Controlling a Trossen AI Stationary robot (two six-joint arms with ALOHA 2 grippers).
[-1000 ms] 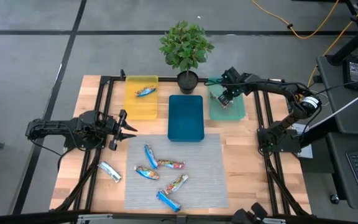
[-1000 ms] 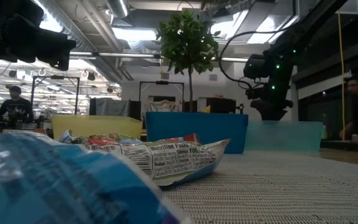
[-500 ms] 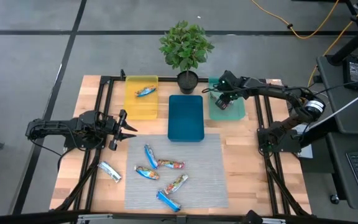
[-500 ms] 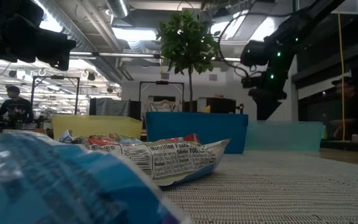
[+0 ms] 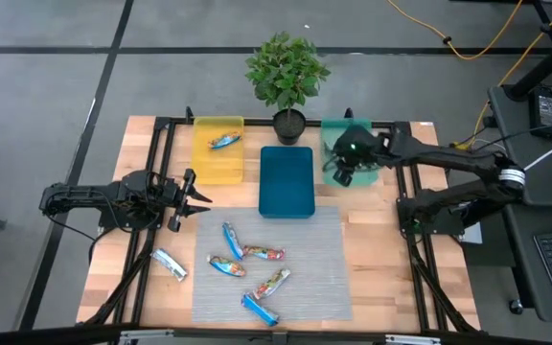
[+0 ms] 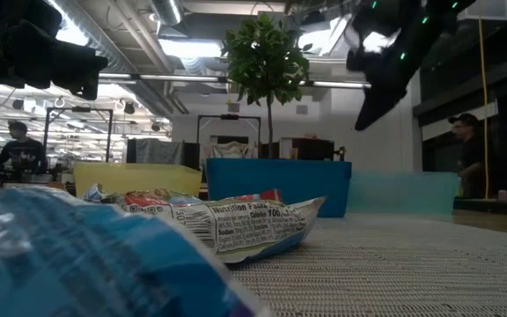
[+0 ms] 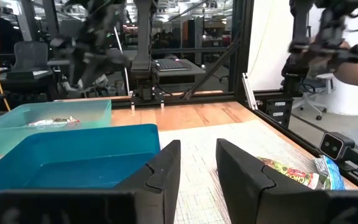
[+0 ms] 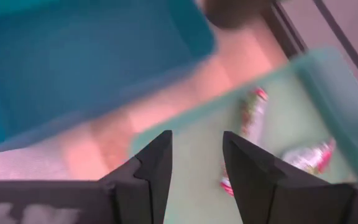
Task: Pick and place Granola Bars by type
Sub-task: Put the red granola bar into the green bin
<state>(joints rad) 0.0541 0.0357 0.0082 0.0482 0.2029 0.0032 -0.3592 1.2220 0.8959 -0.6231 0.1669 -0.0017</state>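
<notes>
Sorting is sitting partway done: one bar is lying in the yellow tray, red-orange bars in the teal tray, while five bars are waiting on the mat and one on the bare counter. The blue tray is looking empty. The right tool is hanging over the teal tray, parted and holding nothing; the left tool is idling narrowly open beside the mat. The arm is hiding the teal tray from above.

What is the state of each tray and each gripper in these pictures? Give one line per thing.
Yellow rectangular tray: holds one bar.
Dark blue rectangular tray: empty.
Pale teal rectangular tray: holds red-orange wrapped bars.
Left gripper: open, empty, at the table's left side.
Right gripper: open, empty, above the teal tray.
</notes>
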